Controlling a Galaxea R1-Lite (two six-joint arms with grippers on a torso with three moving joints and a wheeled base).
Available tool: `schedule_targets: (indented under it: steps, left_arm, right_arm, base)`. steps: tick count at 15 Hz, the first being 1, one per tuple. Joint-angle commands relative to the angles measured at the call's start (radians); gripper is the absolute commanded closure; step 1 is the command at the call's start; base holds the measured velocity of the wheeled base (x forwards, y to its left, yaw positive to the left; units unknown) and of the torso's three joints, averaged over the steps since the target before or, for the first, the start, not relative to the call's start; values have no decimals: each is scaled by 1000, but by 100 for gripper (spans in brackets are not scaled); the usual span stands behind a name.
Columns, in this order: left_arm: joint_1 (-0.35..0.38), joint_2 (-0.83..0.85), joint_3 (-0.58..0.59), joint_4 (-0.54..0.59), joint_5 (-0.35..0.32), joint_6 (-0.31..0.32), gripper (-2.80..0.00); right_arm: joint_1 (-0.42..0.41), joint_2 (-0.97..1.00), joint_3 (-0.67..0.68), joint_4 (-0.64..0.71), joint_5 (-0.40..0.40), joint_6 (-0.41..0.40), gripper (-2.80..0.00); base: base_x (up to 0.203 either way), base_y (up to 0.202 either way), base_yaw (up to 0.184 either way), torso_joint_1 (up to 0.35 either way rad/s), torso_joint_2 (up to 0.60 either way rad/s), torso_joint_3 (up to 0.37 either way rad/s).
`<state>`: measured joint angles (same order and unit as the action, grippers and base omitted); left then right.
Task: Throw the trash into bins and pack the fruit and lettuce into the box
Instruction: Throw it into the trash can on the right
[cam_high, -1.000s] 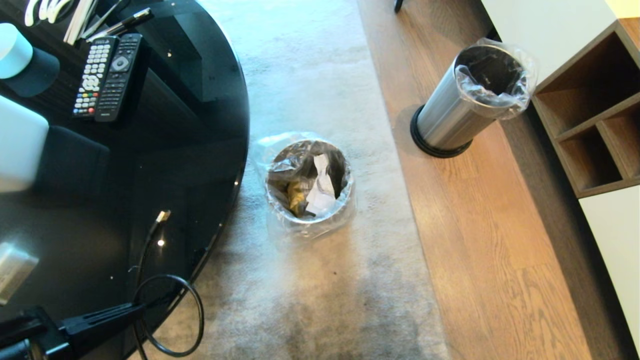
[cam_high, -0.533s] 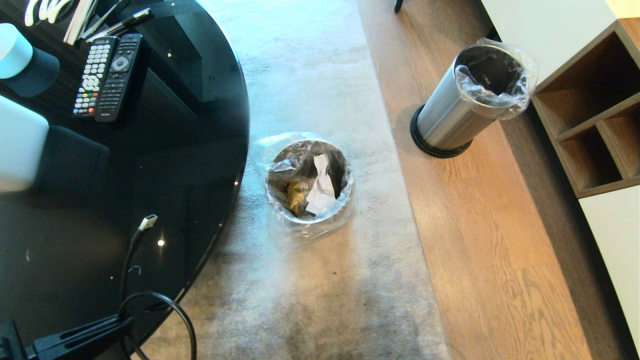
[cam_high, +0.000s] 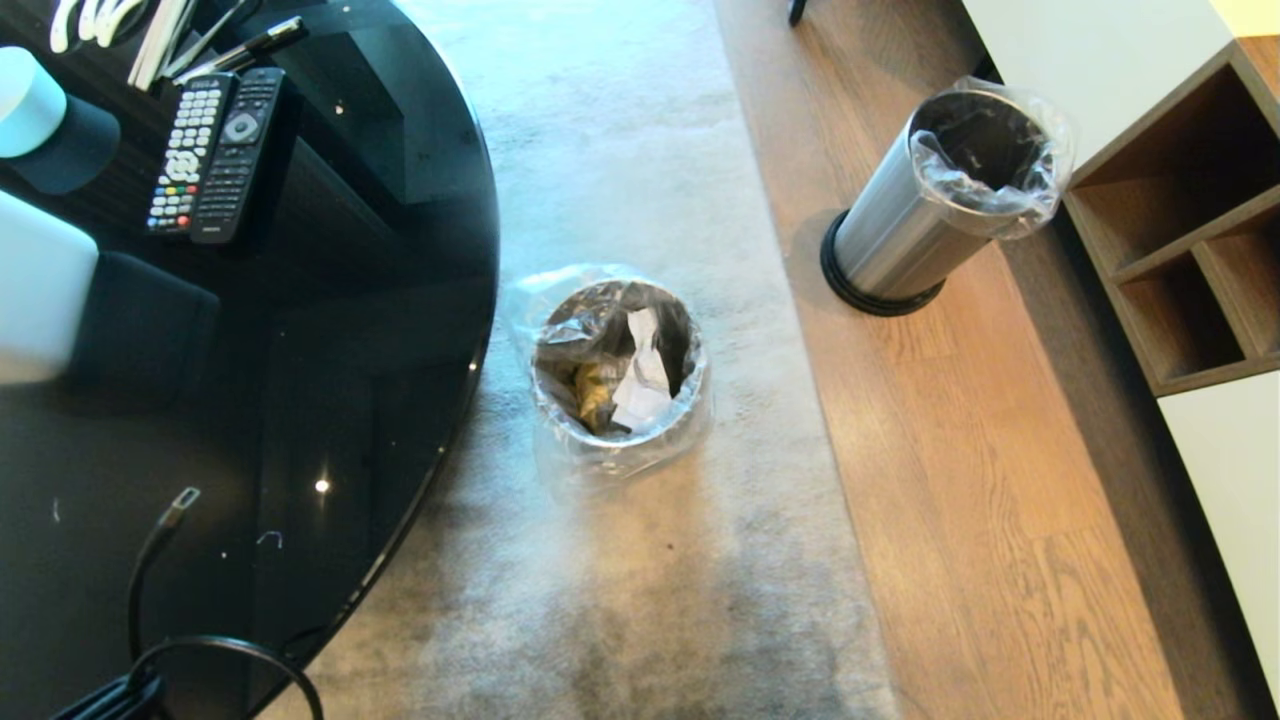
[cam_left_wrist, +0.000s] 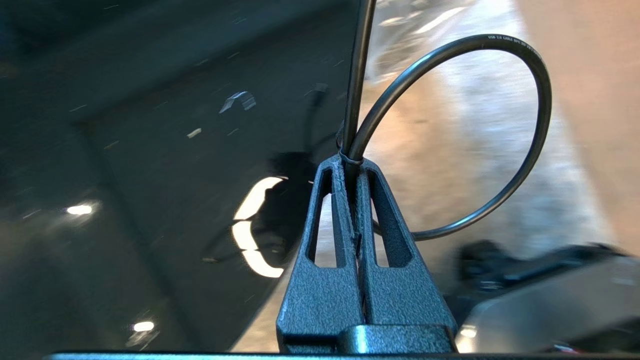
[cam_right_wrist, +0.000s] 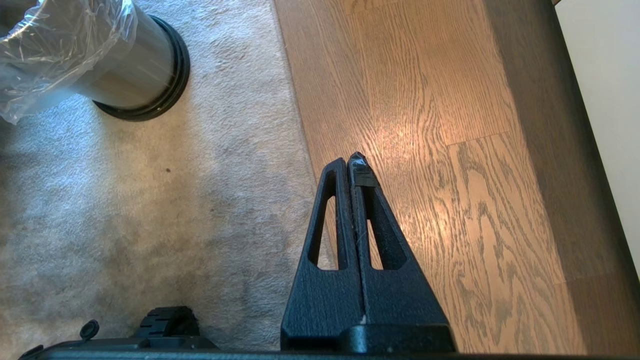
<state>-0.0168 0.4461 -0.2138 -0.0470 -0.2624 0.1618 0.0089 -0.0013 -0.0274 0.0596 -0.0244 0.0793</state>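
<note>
Near bin (cam_high: 618, 375) on carpet, clear liner, holds crumpled white tissue (cam_high: 640, 385) plus gold wrapper (cam_high: 593, 390). Left gripper (cam_left_wrist: 351, 165) clamped on black cable (cam_left_wrist: 500, 195). Right gripper (cam_right_wrist: 354, 162) closed, empty.

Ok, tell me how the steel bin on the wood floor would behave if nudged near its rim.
The steel bin looks tall and narrow with nothing visible inside its liner bag, so it is probably light and apt to tip. Its round body would likely roll once down. The loose bag would probably crumple rather than resist.
</note>
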Motion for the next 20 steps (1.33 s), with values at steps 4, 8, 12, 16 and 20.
schedule_targets:
  steps: [4,8,12,16,20]
  left_arm:
    - [-2,-229,140,-3,59,23,0]
    - [10,-343,190,-2,133,24,0]
    - [14,-445,214,42,213,24,0]
    - [14,-445,214,44,216,21,0]
    - [14,-445,214,44,216,17,0]
  right_arm:
    - [0,1,0,0,0,0,0]
    - [1,1,0,0,0,0,0]
    - [1,1,0,0,0,0,0]
    - [2,1,0,0,0,0,0]
    - [0,1,0,0,0,0,0]
  base:
    - [0,0,0,0,0,0]
    - [0,0,0,0,0,0]
    - [0,0,0,0,0,0]
    - [0,0,0,0,0,0]
    - [0,0,0,0,0,0]
